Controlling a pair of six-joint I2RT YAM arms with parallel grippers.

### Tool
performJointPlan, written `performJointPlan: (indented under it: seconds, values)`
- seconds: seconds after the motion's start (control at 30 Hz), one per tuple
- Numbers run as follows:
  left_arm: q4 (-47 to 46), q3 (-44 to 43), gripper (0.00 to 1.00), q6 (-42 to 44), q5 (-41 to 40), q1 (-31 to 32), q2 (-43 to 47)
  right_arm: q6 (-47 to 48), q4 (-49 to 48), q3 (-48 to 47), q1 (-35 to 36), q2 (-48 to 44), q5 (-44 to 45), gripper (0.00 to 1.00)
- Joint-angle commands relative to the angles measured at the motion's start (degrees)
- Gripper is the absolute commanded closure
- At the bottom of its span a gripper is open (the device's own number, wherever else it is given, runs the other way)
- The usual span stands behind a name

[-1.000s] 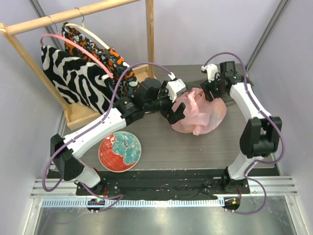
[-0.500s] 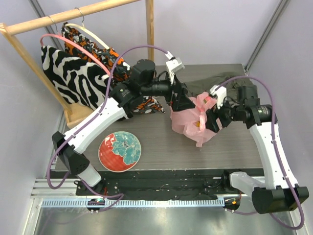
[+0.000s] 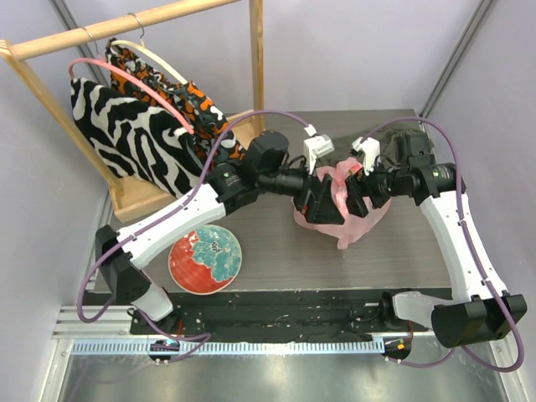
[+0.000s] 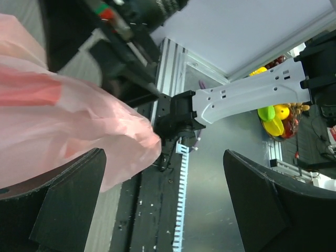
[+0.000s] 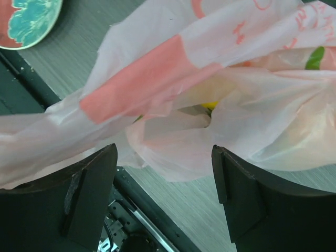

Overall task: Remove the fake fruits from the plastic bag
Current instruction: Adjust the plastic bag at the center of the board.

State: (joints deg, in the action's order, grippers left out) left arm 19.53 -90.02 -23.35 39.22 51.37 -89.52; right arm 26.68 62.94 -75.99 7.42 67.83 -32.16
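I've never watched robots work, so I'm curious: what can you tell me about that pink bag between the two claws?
The plastic bag is thin, translucent pink film, printed in darker pink with a bit of green. It lies crumpled in a heap on the grey table. Its folds run between the open fingers of both the left gripper and the right gripper. Something yellow shows through a gap in the folds.

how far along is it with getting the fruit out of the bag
Done: nothing; no fruit shows on the table outside the plastic bag. In hand: left gripper and right gripper flank the bag, jaws open, gripping nothing. To do: all the fake fruits; one yellow bit shows inside the bag.
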Motion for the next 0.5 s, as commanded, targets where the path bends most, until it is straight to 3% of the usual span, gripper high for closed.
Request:
performJointPlan:
  seconds: [0.0,0.2,0.27,0.33,0.37,0.4,0.43,0.47]
  values:
    - [-0.54,-3.67,0.00,-4.59,-5.74,1.27,-2.94,-2.42,-2.64,-1.18,0.14,-0.77,5.17,0.20]
    - [-4.94,-3.06,0.02,-9.68,-11.96,1.27,-7.59,-7.59,-6.07,1.01,-0.30,-0.86,4.13,0.19]
    - [-7.22,-4.28,0.15,-10.57,-14.08,1.36,-10.84,-8.48,-6.16,0.84,-1.35,-0.95,3.42,0.19]
    - [-8.27,-6.12,0.32,-9.44,-14.09,1.36,-13.30,-8.57,-6.07,1.01,-1.44,-1.21,5.00,0.19]
    - [-8.11,-7.44,0.59,-7.25,-13.13,1.36,-15.23,-8.57,-5.81,1.19,-1.70,-1.39,5.79,0.19]
    - [-6.62,-10.76,0.77,-4.10,-10.07,1.36,-15.77,-8.22,-5.37,1.19,-2.32,-1.39,6.58,0.19]
    - [-0.52,-12.36,0.92,4.98,-9.96,1.27,-15.78,-7.61,-4.85,1.28,-2.84,-1.56,7.46,0.18]
    - [2.50,-12.98,1.00,8.38,-11.09,0.66,-13.78,-6.82,-2.84,1.10,-3.29,-2.09,7.47,0.18]
